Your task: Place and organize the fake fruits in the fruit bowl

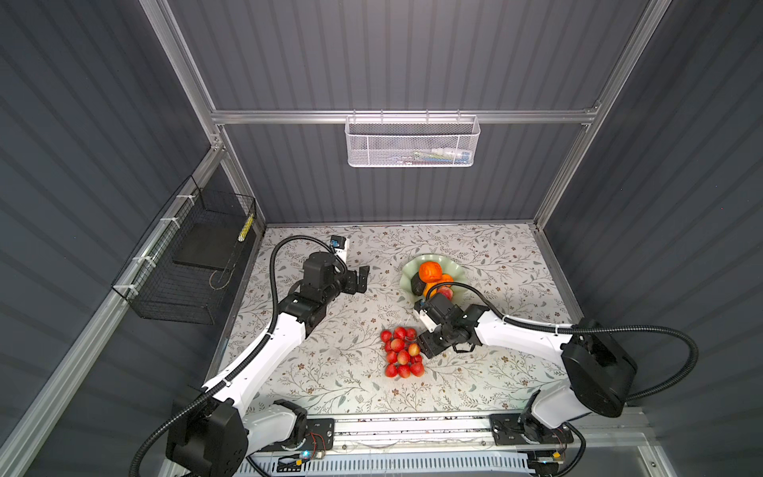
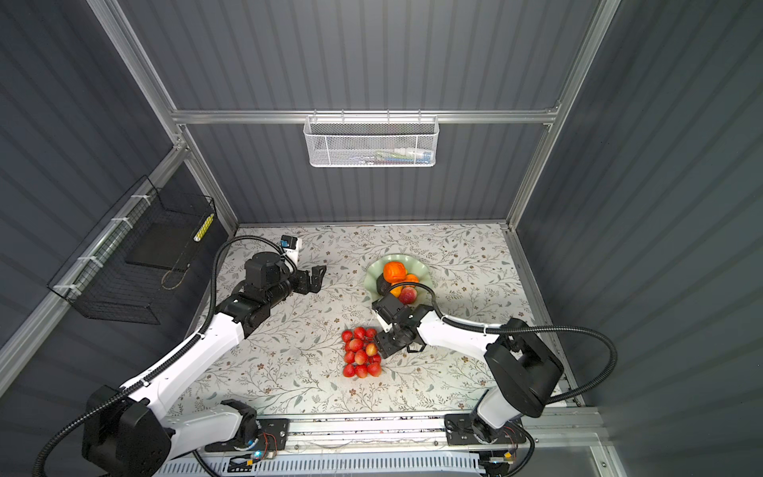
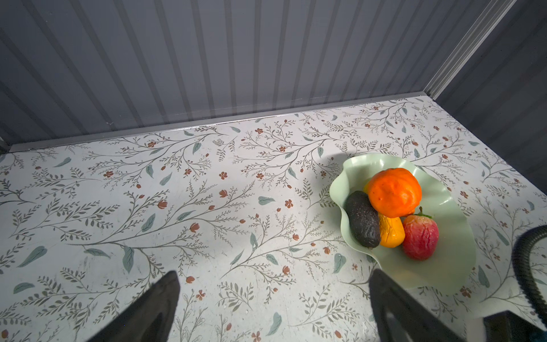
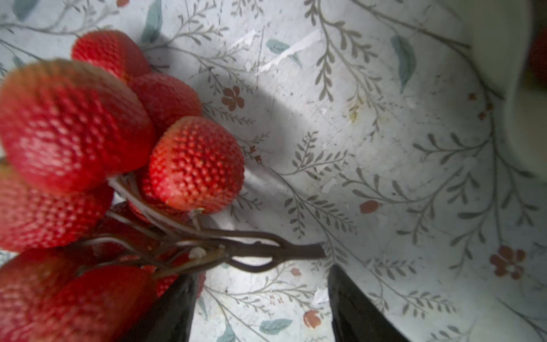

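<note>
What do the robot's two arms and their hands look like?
The left arm and right arm have glossy white shells with black joints and bases. A black ribbed cable hose loops along each. The left hand and right hand are black, two-fingered.

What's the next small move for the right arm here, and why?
Probably ease the right gripper forward until the dark stem of the red bunch sits between its fingers. The fingers stand apart with nothing held, the stem lies just ahead of them, and the bunch lies on the table, outside the fruit bowl.
</note>
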